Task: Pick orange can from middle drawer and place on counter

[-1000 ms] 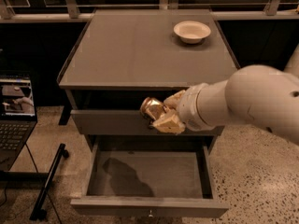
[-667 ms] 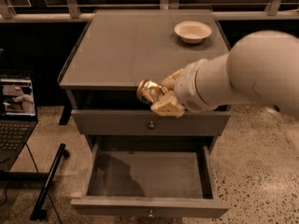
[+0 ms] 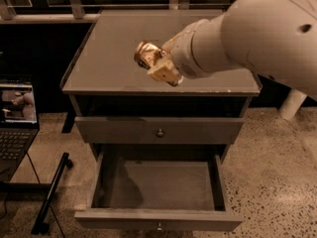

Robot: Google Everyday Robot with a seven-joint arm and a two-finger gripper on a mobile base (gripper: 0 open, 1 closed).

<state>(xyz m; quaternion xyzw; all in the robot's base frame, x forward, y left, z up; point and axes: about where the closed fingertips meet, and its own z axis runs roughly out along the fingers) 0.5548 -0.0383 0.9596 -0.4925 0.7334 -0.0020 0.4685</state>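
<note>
My gripper [image 3: 154, 63] is shut on the orange can [image 3: 146, 54], a coppery can held tilted in the air above the front middle of the grey counter [image 3: 109, 48]. The tan fingers [image 3: 163, 72] clasp the can from the right, and my big white arm reaches in from the upper right. The middle drawer [image 3: 158, 190] stands pulled out below and nothing shows inside it. The drawer above it [image 3: 159, 130] is closed, with a small round knob.
My arm hides the back right of the counter. A laptop [image 3: 17, 118] with a lit screen stands at the left on a low stand. A black bar [image 3: 52, 192] leans on the speckled floor beside the cabinet. A rail runs behind the counter.
My gripper has lifted the orange can from in front of the upper drawer up and over the counter's front edge. The white bowl is now hidden behind my arm.
</note>
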